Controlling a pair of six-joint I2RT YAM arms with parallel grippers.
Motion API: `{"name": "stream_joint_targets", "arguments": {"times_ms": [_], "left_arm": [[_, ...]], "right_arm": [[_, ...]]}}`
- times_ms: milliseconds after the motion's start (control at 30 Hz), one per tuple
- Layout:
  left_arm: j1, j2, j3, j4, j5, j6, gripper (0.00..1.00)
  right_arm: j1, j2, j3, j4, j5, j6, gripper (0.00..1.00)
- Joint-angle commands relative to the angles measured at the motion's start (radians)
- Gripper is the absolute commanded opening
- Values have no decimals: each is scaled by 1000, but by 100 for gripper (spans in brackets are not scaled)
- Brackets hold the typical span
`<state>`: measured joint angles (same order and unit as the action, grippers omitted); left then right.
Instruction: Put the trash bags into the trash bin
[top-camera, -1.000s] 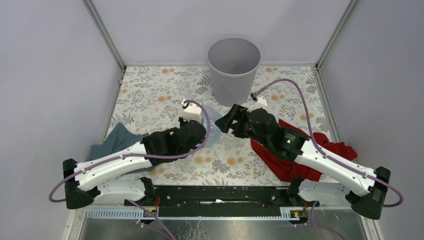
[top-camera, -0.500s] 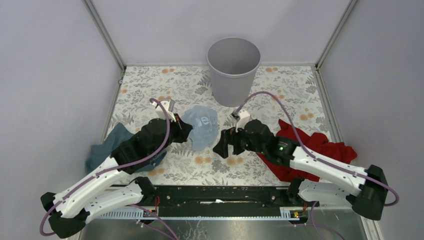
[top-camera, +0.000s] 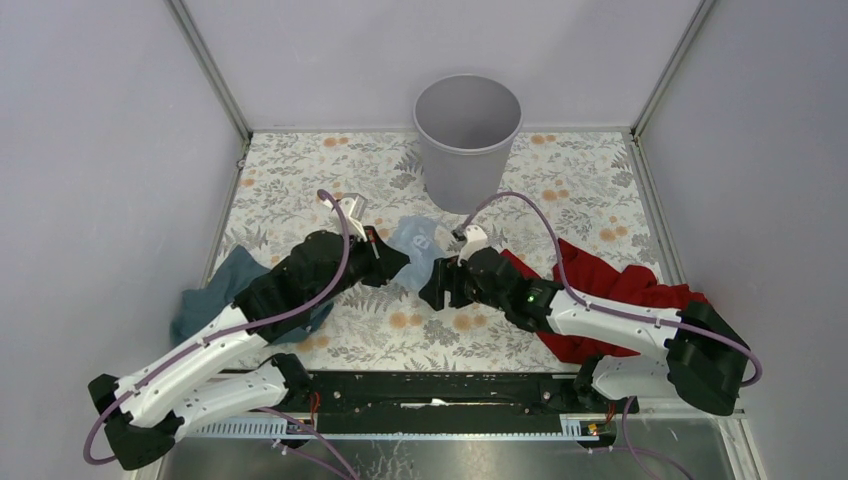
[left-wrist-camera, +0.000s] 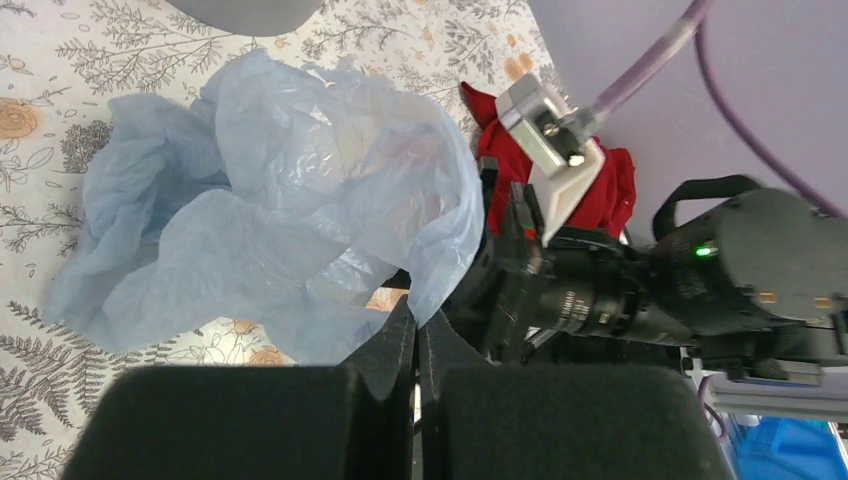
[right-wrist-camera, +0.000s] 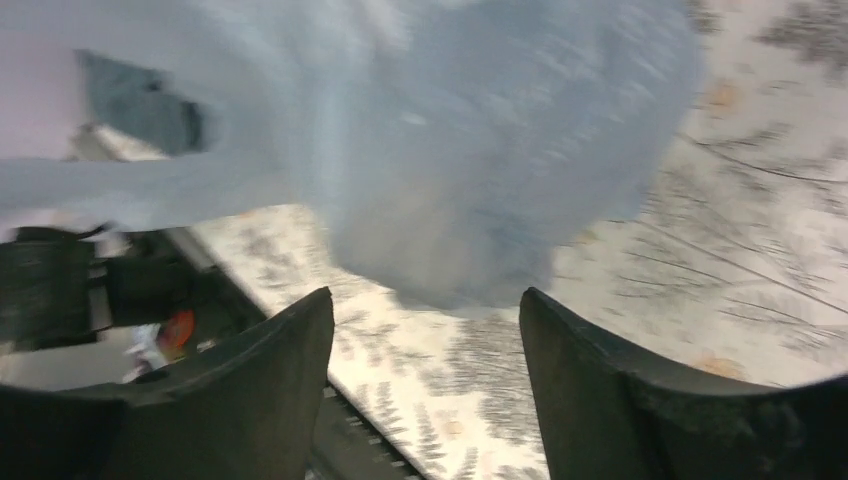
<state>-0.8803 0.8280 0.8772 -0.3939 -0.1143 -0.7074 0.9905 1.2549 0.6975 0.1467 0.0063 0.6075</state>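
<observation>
Pale-blue bag (top-camera: 418, 245), grey bin (top-camera: 467, 150), red cloth (top-camera: 620, 290), teal cloth (top-camera: 225, 285), floral tabletop (top-camera: 300, 170)

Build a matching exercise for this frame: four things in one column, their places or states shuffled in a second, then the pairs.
Things
1. trash bin
2. trash bag
3. red cloth
4. right gripper

Places or states
A. open, fingers apart
B. upright at the far edge of the table
C. pale blue and crumpled, on the near side of the bin
D. spread on the table's right side

Pairs: 1-B, 2-C, 3-D, 4-A
</observation>
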Motion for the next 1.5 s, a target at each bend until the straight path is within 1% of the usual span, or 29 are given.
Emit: {"name": "stream_joint_targets", "arguments": {"times_ms": [0, 33, 67, 100, 133, 167, 267, 367, 467, 600, 700, 833, 933, 967, 1033, 1100, 1200, 1267, 1300, 1400, 1467], "left_arm": [[8, -53, 46, 26, -15, 15, 0], [8, -59, 46, 23, -15, 19, 0], [9, -64, 48, 22, -18, 23, 0], [9, -67, 49, 19, -21, 29, 0], [10, -69, 53, 10, -31, 34, 0], [11, -69, 63, -4, -46, 41, 0], [13, -71, 95, -50, -82, 66, 0], [14, -82, 125, -97, -122, 82, 0], [14, -100, 162, -188, -215, 98, 0], [14, -136, 203, -305, -377, 127, 0], [14, -153, 235, -375, -431, 146, 0], [14, -177, 271, -404, -387, 207, 0], [14, -186, 341, -457, -378, 237, 0], [15, -185, 365, -479, -380, 240, 0], [14, -185, 405, -493, -346, 243, 0], [14, -179, 406, -440, -229, 249, 0], [15, -138, 359, -291, -30, 226, 0], [15, -89, 303, -181, 63, 183, 0], [14, -58, 278, -132, 81, 157, 0], [14, 69, 243, -74, 41, 62, 0], [15, 152, 248, -72, 3, 23, 0]], "right_arm": [[5, -39, -88, 35, 272, -34, 68], [5, -41, -96, 43, 291, -47, 58], [4, -39, -104, 64, 290, -67, 43], [4, -36, -114, 99, 277, -91, 25], [4, -33, -118, 118, 273, -111, 8], [3, -33, -118, 124, 281, -119, 0], [-12, -51, -121, 136, 266, -153, 0], [-36, -83, -130, 102, 259, -145, 0], [-113, -136, -168, 68, 192, -97, 0], [-296, -182, -261, 117, -107, 5, 0], [-387, -157, -262, 107, -301, 62, 0], [-497, -170, -283, 158, -460, 187, 0], [-579, -178, -290, 229, -569, 286, 0], [-587, -171, -272, 217, -578, 278, 0], [-588, -148, -215, 123, -557, 190, 0], [-586, -99, -162, 50, -565, 119, 0], [-577, -38, -98, -5, -619, 59, 1], [-566, -29, -78, -22, -626, 37, 9], [-559, -31, -64, -52, -614, 15, 17], [-526, -54, 2, -252, -479, -99, 47], [-486, -76, 42, -379, -327, -174, 60]]}}
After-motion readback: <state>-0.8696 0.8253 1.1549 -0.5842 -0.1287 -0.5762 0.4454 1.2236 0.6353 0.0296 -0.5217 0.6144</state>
